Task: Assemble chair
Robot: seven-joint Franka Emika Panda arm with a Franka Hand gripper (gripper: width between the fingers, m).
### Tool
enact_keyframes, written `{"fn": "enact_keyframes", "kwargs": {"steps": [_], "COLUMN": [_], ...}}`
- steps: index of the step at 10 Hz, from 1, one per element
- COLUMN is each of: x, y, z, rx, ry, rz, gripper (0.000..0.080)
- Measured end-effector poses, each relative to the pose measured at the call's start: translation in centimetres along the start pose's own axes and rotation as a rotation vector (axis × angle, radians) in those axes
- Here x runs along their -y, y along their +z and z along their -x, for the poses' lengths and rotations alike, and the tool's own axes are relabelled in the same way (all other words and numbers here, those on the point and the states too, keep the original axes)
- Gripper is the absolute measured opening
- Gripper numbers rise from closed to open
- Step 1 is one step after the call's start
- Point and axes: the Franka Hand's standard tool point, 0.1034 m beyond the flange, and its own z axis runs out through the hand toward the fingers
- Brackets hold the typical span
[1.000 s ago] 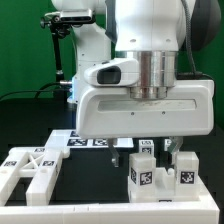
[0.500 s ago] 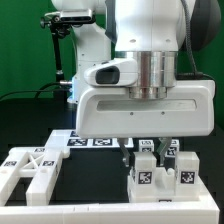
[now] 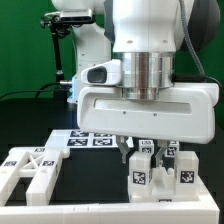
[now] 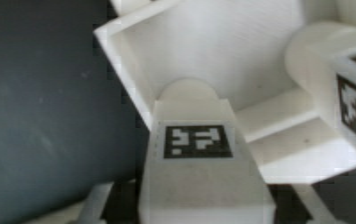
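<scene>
The gripper (image 3: 144,158) hangs straight down over the table (image 3: 25,100). Its jaws are drawn about halfway in and closed on the sides of a tagged post (image 3: 141,178), one of the chunky white chair pieces. The post stands upright with its long axis vertical, near the table's front edge and a little to the exterior view's right of the middle. One tagged face is turned toward the exterior camera. Just beside it, toward the exterior view's right, stands a second tagged block (image 3: 185,176), also upright and apart from the post by a narrow gap. The cross-braced frame (image 3: 30,168) lies flat toward the exterior view's left near the front edge, with the X of its brace facing up, well apart from the post. Behind these the marker board (image 3: 90,140) lies flat with a row of tags along it. The wrist view shows what the big gripper body hides from outside. There the post (image 4: 196,140) has a rounded end and a tag just below it, and the second block (image 4: 353,100) sits at the picture's edge with its tag cut off. An angled white wall (image 4: 175,50) rises behind the post against the dark table (image 4: 33,100), and whether that wall is a chair panel I cannot tell. The tags carry black-and-white square patterns only.
</scene>
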Motion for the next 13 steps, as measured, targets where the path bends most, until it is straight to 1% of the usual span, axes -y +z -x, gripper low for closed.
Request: {"fn": "enact_keyframes", "kwargs": {"steps": [1, 2, 3, 4, 6, 7, 8, 9, 10, 11, 12, 13], "x": [-0.04, -0.02, 0.07, 0.05, 0.1, 0.11, 0.11, 0.1, 0.11, 0.26, 0.15, 0.12], "y": [-0.02, 0.01, 0.02, 0.02, 0.03, 0.07, 0.08, 0.09, 0.12, 0.17, 0.17, 0.17], "z": [-0.03, 0.03, 0.15, 0.02, -0.07, -0.03, -0.03, -0.03, -0.02, 0.17, 0.07, 0.04], "rx": [0.003, 0.006, 0.016, 0.031, 0.037, 0.038, 0.038, 0.038, 0.035, 0.035, 0.036, 0.036], "ry": [0.103, 0.22, 0.379, 0.443, 0.542, 0.54, 0.532, 0.493, 0.43, 0.31, 0.213, 0.174], "rz": [-0.002, 0.002, 0.016, 0.03, 0.029, 0.03, 0.03, 0.029, 0.028, 0.029, 0.027, 0.027], "gripper": [0.0285, 0.0286, 0.0286, 0.0286, 0.0286, 0.0389, 0.0528, 0.0611, 0.0611, 0.0642, 0.0647, 0.0647]}}
